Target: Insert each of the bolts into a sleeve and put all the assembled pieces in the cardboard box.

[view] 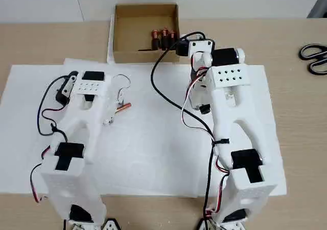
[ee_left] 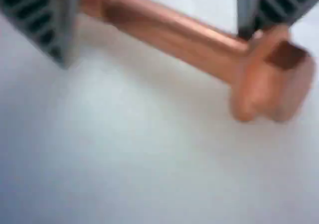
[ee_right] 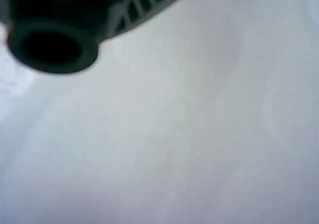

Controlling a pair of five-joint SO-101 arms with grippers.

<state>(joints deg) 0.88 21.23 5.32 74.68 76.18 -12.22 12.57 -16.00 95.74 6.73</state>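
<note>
A copper bolt lies slanted on the white paper between the fingers of my left gripper, which stands open with one ribbed finger at each end of the shaft. From above, the bolt pokes out beside the left gripper. My right gripper sits mid-table, shut on a black sleeve whose round mouth faces the camera, just above the paper. The cardboard box at the back holds three assembled copper-and-black pieces.
A white paper sheet covers the work area. Black scissors lie at the far right on the wooden table. Black cables loop between the two arms.
</note>
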